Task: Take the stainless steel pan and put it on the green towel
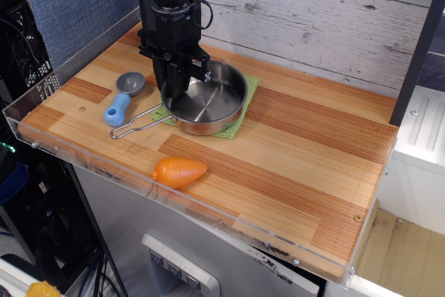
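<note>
The round shiny stainless steel pan (206, 100) sits on the light green ribbed towel (240, 117), covering most of it, with its long looped wire handle reaching left over the striped wooden table (299, 158). The black gripper (174, 90) stands upright at the pan's left rim, fingers opening at that rim. A small grey scoop with a blue handle (122, 97) lies just left of the wire handle, and an orange toy carrot (179, 171) rests near the front edge
</note>
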Available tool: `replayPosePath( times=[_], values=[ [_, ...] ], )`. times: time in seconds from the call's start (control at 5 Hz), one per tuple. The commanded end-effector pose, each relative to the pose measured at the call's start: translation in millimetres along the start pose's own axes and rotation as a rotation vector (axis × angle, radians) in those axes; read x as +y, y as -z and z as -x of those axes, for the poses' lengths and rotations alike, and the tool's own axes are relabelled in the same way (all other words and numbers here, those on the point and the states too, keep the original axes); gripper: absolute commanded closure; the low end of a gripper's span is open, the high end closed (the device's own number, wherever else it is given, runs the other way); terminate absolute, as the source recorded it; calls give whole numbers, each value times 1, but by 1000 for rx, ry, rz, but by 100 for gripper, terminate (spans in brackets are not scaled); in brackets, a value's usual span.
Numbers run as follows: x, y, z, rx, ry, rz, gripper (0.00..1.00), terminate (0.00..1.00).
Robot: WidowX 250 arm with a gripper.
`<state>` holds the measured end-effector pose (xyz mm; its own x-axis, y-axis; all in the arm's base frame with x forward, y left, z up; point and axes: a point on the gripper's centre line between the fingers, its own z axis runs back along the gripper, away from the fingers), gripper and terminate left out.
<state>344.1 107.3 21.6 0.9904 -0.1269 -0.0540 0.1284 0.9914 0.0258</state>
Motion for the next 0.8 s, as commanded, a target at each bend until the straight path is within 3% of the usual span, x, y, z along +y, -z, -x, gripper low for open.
replayPosePath(
  times=[0.0, 0.4, 0.6],
  values=[
    [-6, -50, 14, -59, -18, -8, 0, 0],
    [-18, -129, 44, -147, -174, -132, 0, 0],
    [-31, -140, 41, -159, -235, -140, 0, 0]
  ],
)
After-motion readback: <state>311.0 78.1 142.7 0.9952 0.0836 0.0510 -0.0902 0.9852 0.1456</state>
